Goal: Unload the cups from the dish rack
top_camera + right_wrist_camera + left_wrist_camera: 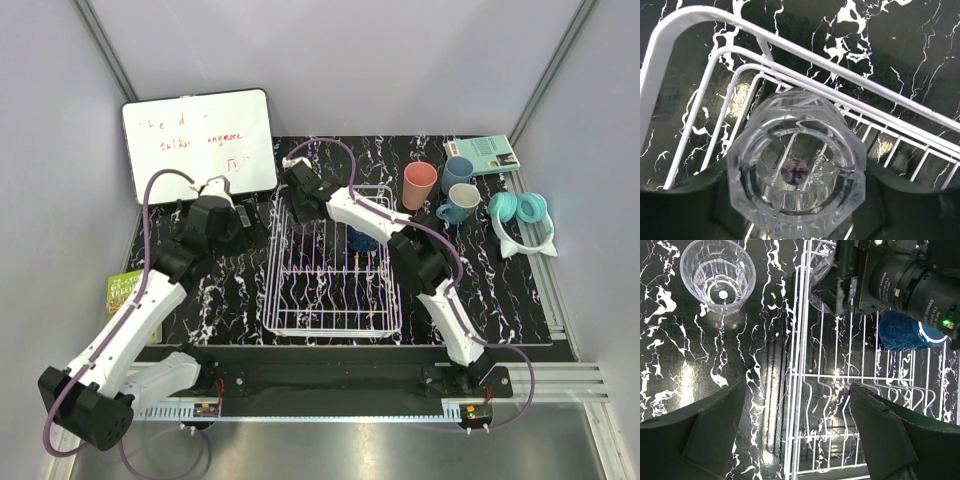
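The white wire dish rack (330,300) sits mid-table. My right gripper (795,200) is shut on a clear glass (795,172) at the rack's far left corner (296,192), with dark fingers (680,200) on both sides of it. A dark navy mug (362,240) lies in the rack, also in the left wrist view (902,332). My left gripper (797,425) is open and empty over the rack's left rail (801,390). A second clear glass (717,275) stands on the table left of the rack. A salmon-pink tumbler (419,185) and two light blue mugs (458,171) (460,204) stand to the right.
A whiteboard (198,140) leans at the back left. Teal headphones (522,218) and a teal book (483,152) lie at the right. A green packet (125,290) lies at the table's left edge. The right arm (420,255) crosses over the rack.
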Controlling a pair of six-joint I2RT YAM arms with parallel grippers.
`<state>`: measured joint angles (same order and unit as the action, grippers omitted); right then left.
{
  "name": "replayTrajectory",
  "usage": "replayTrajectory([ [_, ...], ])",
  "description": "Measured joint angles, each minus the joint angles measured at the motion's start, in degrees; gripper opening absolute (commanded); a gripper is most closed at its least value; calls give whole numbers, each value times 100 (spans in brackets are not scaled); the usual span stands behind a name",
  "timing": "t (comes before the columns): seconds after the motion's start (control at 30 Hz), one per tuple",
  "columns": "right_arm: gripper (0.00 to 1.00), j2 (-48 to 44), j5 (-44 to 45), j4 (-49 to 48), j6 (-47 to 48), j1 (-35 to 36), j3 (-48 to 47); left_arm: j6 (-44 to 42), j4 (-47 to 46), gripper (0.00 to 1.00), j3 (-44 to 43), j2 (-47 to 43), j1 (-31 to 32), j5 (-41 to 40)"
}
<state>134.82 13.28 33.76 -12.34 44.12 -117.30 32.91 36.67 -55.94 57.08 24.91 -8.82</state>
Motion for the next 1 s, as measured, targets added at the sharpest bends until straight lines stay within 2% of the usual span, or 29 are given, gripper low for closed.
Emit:
replayTrajectory([
  [0.1, 0, 0, 74, 44, -22, 11, -13, 20, -31, 89, 39, 0, 0, 2],
  [0.37, 0, -33, 142, 26, -33, 11, 52, 24, -42, 89, 122, 0, 4, 2],
  [0.53, 0, -422, 330, -2, -37, 13, 566, 31, -79, 89, 138, -7, 4, 0],
  [0.67, 0, -1132, 411, 4, -72, 13, 1067, 57, -195, 89, 254, -33, 4, 9],
  [0.83, 0, -2496, 402, -203, -162, 13, 1777, 179, -494, 89, 413, -48, 4, 160],
  [1.0, 0, -3965, 72, -798, -450, -4, 2734, 444, -1237, 89, 850, -175, 4, 599],
])
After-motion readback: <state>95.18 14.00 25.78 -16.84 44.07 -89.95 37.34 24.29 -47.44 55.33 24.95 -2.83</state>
